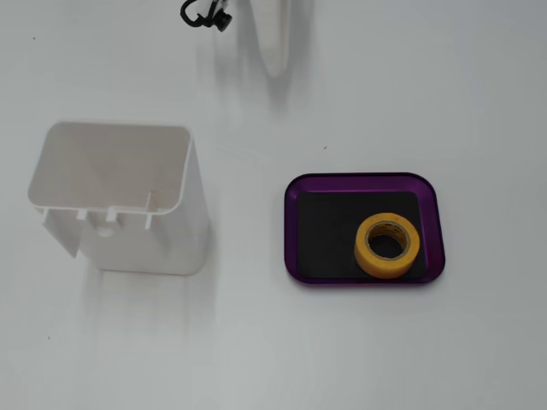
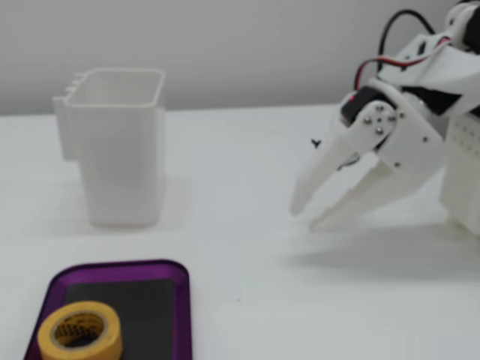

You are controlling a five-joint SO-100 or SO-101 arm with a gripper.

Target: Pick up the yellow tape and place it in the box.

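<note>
- One yellow tape roll, lying flat inside the box, toward the corner that sits lower right in the top-down fixed view; hole facing up, resting on the black bottom. Nothing grips it.
- One box, a shallow purple tray, flat on the white surface; the low side-on fixed view shows it at bottom left with the tape in it.
- One tall white container, open top, standing upright and apart from the box; looks empty in the top-down view.
- One arm, one gripper: fingers spread apart, holding nothing, tips pointing down and left, hanging just above the surface near the arm's base, well apart from box and tape.
- Judgement: tape in the box with empty, parted fingers far off reads as the task's placing already done; the arm's pose near its base looks like a rest or retreat posture.
- Top-down view only catches a blurred white part and a black cable loop at the top edge.
- Count: one tape, one box, one container, one gripper.
</note>
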